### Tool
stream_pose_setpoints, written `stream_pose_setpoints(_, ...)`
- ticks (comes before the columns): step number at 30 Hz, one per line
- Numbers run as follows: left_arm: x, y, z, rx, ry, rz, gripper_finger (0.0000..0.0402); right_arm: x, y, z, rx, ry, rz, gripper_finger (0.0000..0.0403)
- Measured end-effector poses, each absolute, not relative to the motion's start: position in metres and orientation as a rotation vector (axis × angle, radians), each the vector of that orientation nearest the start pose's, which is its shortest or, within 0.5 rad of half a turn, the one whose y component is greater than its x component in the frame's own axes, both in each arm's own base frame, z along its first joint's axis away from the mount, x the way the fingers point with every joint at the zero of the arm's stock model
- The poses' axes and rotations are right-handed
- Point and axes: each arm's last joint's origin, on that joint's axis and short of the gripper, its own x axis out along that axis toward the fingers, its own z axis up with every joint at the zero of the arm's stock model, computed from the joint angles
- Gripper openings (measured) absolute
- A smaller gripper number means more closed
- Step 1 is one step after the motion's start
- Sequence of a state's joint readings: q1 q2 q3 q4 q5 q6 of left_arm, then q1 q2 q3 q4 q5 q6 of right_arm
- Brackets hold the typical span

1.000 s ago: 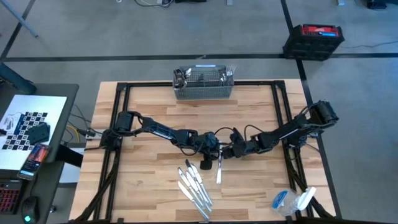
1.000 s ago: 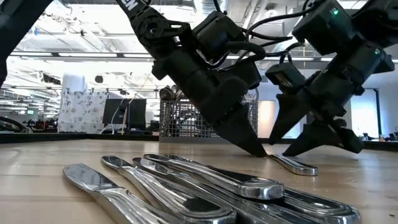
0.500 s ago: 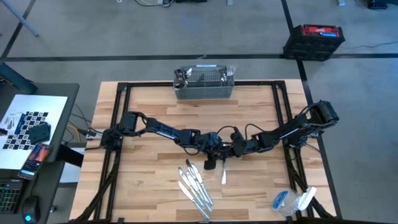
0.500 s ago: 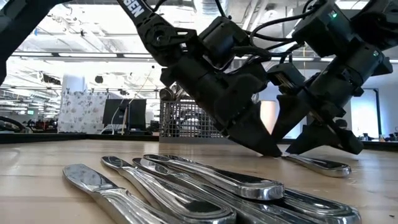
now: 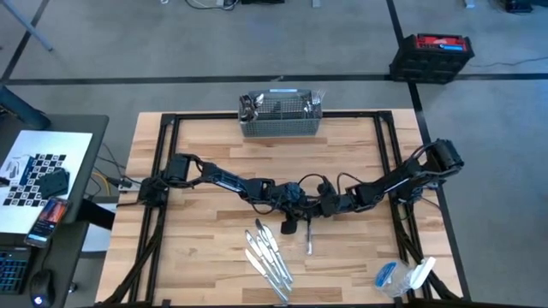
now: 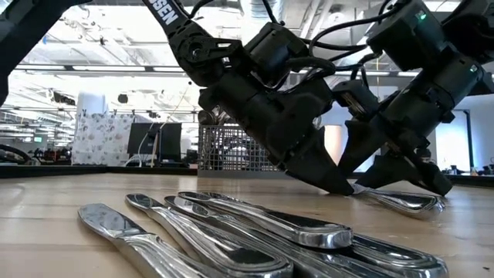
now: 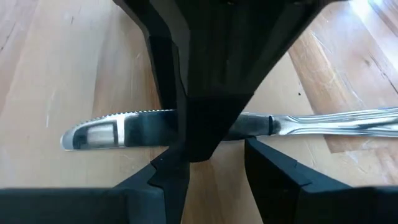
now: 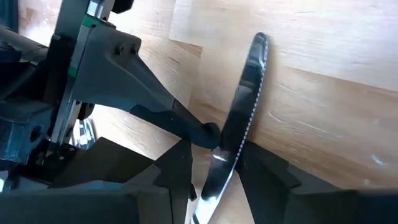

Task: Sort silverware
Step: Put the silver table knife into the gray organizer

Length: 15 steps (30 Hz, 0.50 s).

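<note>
Both claws had met over a slim, shiny steel table knife (image 5: 308,237) lying flat on the pale wooden worktop (image 5: 188,140), a little toward its near edge and just beside the row of silver knives (image 5: 267,257) already laid out. The right claw (image 8: 214,163) straddled the blade with its jaws part open and narrowing since a second ago, though I could not tell whether they gripped it yet. The left claw (image 7: 205,158) stood part open over the same knife, one finger (image 7: 202,134) pressing on it. The knife had slid to the right. Next, I judged, it needed lining up with the row.
</note>
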<state>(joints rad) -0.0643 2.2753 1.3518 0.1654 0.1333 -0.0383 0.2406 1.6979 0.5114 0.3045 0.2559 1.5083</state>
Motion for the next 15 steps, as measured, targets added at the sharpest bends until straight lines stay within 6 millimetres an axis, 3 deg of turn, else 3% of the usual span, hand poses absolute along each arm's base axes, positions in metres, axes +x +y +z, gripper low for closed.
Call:
stream_pose_setpoints(4,0.455,-0.033,0.079,-0.058,0.762,-0.171,0.0137,0.254,0.059,0.085,1.159,0.643,-0.655,0.0098)
stream_pose_setpoints(9,0.456,-0.033,0.079,-0.069,0.762,-0.166,0.0137,0.252,0.065,0.084,1.098,0.658,-0.65,0.0019)
stream_pose_setpoints(15,0.454,-0.032,0.091,-0.081,0.766,-0.156,0.0137,0.251,0.067,0.086,1.035,0.675,-0.618,0.0003)
